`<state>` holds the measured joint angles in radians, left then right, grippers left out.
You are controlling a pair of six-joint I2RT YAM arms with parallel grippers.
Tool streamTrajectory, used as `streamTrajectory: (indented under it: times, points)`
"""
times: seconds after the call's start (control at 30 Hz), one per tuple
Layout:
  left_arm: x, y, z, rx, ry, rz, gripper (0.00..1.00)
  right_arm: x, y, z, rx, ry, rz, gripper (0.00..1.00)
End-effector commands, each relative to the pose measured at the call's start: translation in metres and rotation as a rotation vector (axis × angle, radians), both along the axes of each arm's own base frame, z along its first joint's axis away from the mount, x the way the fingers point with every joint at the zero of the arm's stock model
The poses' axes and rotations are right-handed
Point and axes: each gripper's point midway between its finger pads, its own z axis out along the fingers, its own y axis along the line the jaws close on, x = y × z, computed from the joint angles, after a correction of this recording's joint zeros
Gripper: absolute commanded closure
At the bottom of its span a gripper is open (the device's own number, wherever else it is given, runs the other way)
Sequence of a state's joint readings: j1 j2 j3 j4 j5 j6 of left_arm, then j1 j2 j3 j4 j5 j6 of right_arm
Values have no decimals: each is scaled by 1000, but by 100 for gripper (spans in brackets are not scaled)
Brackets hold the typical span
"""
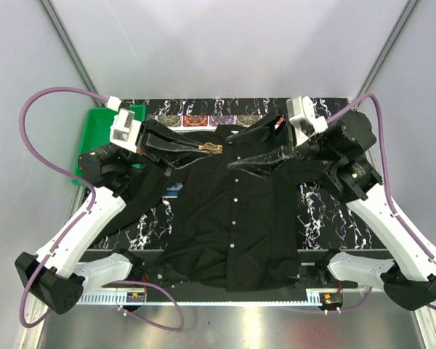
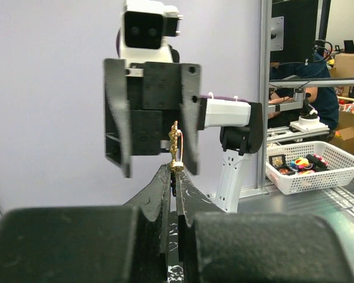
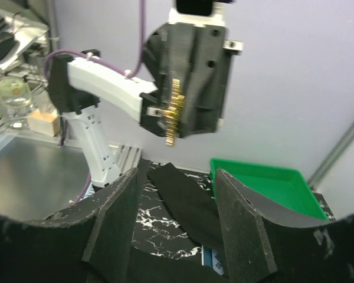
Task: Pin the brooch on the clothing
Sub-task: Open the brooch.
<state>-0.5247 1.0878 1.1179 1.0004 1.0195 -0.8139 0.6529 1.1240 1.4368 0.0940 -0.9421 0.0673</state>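
Left wrist view gives the best look at the brooch (image 2: 176, 147). It's a little gold piece standing on edge, pinched right at the tips of the left gripper (image 2: 174, 175), whose two black fingers are pressed together on it. From the top camera, that puts the brooch above the shirt (image 1: 232, 218), over the upper chest just below the collar and a bit to the left of the button line. I can't tell whether it's touching the cloth.

The left arm comes up from the shirt's near-left corner, bends at the elbow and points its gripper sideways across the collar area. The right arm mirrors it from the other side. The right gripper (image 2: 158, 171) faces the left one nose to nose, with its fingers spread wide on either side of the brooch and not touching it.

The right wrist view shows the brooch from the opposite side, as a row of gold beads sticking out of the left gripper. Low between the right gripper's own open fingers there's a flap of the shirt. It also shows the green tray (image 3: 265, 177), which sits beyond the shirt's left shoulder.

Only the left wrist view catches the white basket (image 2: 318, 168) of small colourful bits, off past the shirt's right side. Only the top view shows the shirt lying flat, front up, on the marbled mat (image 1: 334, 218), with a patterned placemat (image 1: 203, 121) just beyond the collar.
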Motion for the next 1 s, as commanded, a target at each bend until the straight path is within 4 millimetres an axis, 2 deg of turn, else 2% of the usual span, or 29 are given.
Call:
streamTrajectory:
  times: [0.0,0.23,0.63,0.97]
  points:
    - [-9,6,18,-69,-108,19,99,-30,4,14,24,-159,61,40]
    - [-18,4,11,-55,-150,-5,99,-29,8,19,31,-150,50,43]
    - [-19,0,6,-44,-181,-12,98,-30,9,28,49,-162,51,58]
    - [-12,-6,-2,-26,-166,4,100,-31,9,34,70,-173,46,60]
